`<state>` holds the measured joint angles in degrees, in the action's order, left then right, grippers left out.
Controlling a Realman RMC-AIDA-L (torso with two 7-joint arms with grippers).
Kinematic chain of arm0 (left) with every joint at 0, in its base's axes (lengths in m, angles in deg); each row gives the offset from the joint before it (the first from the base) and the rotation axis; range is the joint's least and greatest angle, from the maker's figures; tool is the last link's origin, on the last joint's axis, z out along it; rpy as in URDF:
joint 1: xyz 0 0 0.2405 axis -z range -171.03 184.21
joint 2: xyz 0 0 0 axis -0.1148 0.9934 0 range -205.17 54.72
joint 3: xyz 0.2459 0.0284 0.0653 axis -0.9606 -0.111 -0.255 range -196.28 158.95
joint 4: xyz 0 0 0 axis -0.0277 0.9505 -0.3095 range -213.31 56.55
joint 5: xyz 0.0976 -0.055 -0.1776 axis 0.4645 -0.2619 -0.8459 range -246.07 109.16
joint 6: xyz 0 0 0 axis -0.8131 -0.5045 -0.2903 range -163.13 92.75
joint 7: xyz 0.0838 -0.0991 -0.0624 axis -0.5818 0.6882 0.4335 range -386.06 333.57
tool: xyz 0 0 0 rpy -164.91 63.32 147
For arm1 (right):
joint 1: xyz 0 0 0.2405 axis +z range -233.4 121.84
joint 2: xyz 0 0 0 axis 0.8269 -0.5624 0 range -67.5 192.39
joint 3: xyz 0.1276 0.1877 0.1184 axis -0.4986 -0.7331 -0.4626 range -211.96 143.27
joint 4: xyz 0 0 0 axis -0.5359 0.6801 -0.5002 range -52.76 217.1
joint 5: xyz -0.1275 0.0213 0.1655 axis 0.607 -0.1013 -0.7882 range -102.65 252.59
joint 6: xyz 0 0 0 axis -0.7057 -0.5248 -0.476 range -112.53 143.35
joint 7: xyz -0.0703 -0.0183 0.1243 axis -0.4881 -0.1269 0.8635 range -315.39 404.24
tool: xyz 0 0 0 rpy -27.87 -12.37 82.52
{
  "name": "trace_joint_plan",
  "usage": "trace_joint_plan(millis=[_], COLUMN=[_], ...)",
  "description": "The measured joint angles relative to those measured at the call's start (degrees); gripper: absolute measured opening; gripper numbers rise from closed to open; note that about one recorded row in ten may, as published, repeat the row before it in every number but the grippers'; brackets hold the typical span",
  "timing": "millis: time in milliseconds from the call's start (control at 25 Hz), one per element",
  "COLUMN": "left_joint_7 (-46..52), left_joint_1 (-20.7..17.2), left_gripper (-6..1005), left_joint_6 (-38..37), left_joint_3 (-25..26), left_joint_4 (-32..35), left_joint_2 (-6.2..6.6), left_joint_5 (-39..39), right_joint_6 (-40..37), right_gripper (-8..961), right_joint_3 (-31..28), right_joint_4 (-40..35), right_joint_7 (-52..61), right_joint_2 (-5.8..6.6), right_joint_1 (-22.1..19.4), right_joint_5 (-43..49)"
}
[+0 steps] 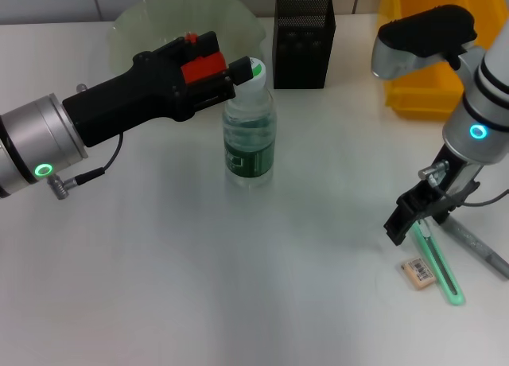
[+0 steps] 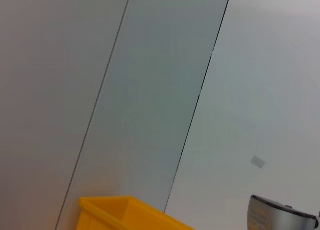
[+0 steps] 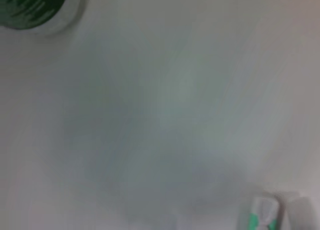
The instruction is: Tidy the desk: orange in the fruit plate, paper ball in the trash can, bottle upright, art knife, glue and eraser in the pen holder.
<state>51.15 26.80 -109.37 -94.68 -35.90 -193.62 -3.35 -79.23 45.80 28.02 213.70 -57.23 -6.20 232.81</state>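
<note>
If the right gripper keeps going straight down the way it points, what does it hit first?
Most likely the green art knife lying directly beneath the right gripper, with the eraser just beside it; depth is hard to judge.

Front of the desk [image 1: 199, 286] is wide open; bottle [image 1: 250, 143] stands mid-desk, pen holder [image 1: 302, 40] and yellow bin [image 1: 433, 56] block the back.

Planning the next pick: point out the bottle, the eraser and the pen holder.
bottle [image 1: 250, 147], head view, on its green label.
eraser [image 1: 419, 273], head view, on its top face.
pen holder [image 1: 302, 44], head view, on its front mesh wall.
</note>
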Motion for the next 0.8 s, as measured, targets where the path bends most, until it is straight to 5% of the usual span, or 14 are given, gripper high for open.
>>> trace_joint_plan(millis=[800], left_joint_7=[0.0], left_joint_1=[0.1], left_gripper=[802], left_joint_6=[0.0], left_joint_3=[0.0], left_joint_4=[-0.1], left_joint_2=[0.09], left_joint_5=[0.0], right_joint_6=[2.2], right_gripper=[771], right_joint_3=[1.7], right_joint_4=[1.7], right_joint_7=[0.0], right_joint_2=[-0.02], right_joint_1=[0.1], right_joint_5=[-1.3])
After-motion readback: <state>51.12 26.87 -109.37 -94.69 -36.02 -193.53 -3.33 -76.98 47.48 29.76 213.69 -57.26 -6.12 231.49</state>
